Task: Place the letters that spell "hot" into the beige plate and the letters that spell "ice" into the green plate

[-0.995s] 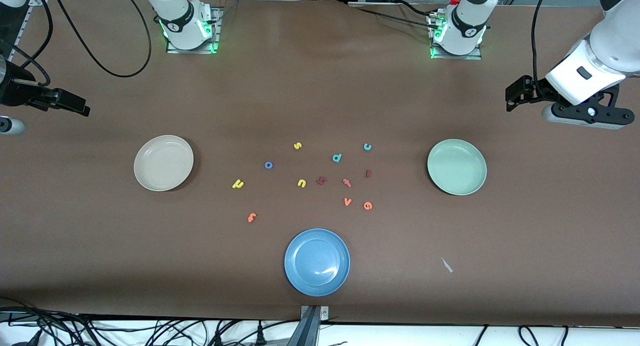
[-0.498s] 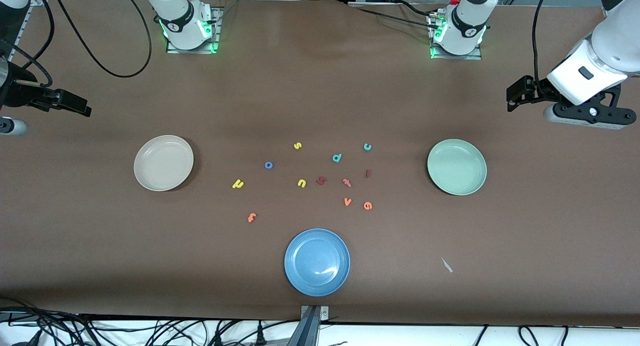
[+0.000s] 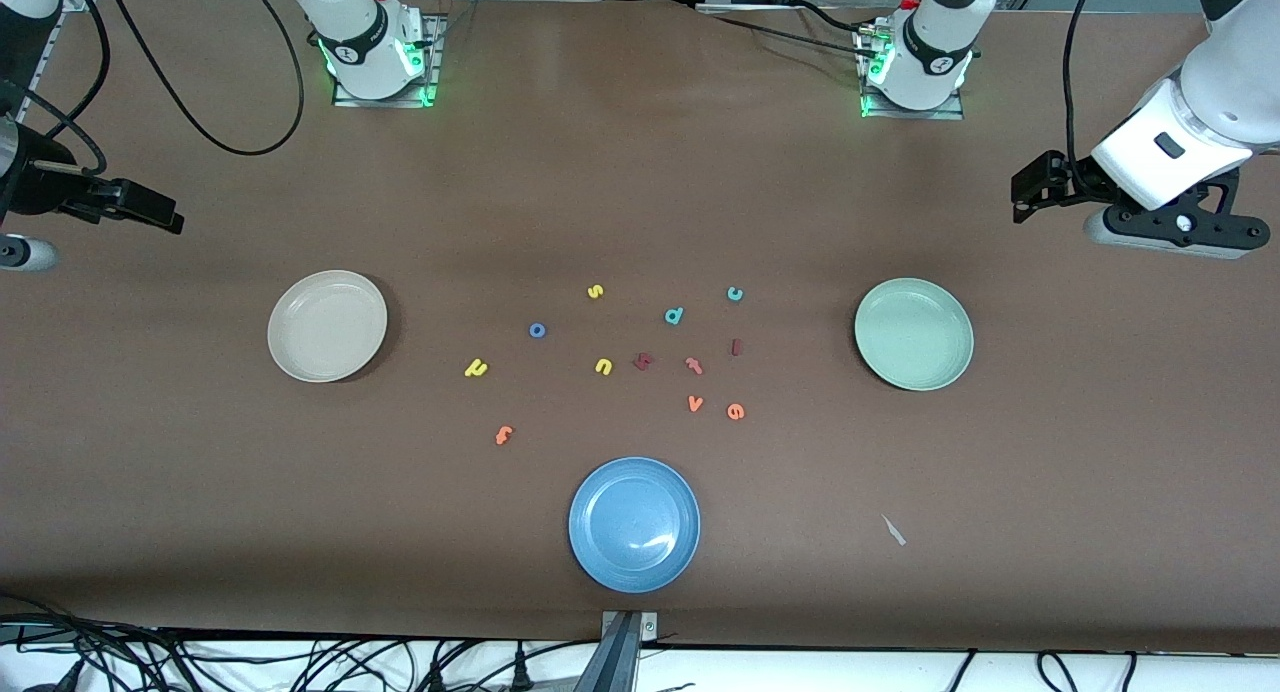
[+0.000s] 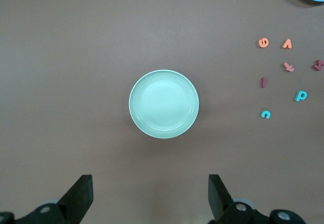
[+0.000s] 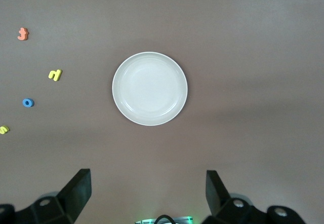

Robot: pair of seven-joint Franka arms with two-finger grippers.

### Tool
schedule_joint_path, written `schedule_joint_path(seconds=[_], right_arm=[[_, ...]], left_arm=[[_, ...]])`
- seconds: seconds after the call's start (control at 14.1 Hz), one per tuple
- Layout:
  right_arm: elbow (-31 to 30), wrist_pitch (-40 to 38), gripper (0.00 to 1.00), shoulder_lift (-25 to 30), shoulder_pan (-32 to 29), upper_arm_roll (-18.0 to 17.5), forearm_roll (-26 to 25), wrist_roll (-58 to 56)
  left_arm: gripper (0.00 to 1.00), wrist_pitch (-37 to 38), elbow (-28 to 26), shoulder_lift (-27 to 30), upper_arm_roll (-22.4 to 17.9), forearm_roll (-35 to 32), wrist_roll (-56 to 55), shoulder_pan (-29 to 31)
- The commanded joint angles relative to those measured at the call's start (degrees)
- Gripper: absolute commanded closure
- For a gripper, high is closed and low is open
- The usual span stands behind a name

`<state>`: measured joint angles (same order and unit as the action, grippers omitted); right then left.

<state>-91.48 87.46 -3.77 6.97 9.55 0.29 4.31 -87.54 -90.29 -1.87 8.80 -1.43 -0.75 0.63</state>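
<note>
Green plate below open left claw

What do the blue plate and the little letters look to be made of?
Blue plate: probably hard plastic or glazed ware; smooth, glossy, with a bright highlight. The letters, such as the orange e and blue o: likely foam; matte, thick, no shine.

My table is plain brown. Plates are plain too: cream-beige plate, mint-green plate, blue plate. Letters: yellow h, blue o, orange t, dark red i, teal c, orange e.
</note>
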Motion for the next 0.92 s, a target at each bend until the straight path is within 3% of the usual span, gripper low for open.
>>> schedule_joint_path(seconds=[0.0, 0.85], right_arm=[[0.3, -0.4, 0.00, 0.1, -0.1, -0.1, 0.1, 0.3], [0.3, 0.2, 0.00, -0.4, -0.3, -0.2, 0.3, 0.7]], left_arm=[[0.00, 1.1, 1.4, 0.1, 0.0, 0.5, 0.0, -0.1], [0.00, 1.1, 1.4, 0.0, -0.1, 0.5, 0.0, -0.1]])
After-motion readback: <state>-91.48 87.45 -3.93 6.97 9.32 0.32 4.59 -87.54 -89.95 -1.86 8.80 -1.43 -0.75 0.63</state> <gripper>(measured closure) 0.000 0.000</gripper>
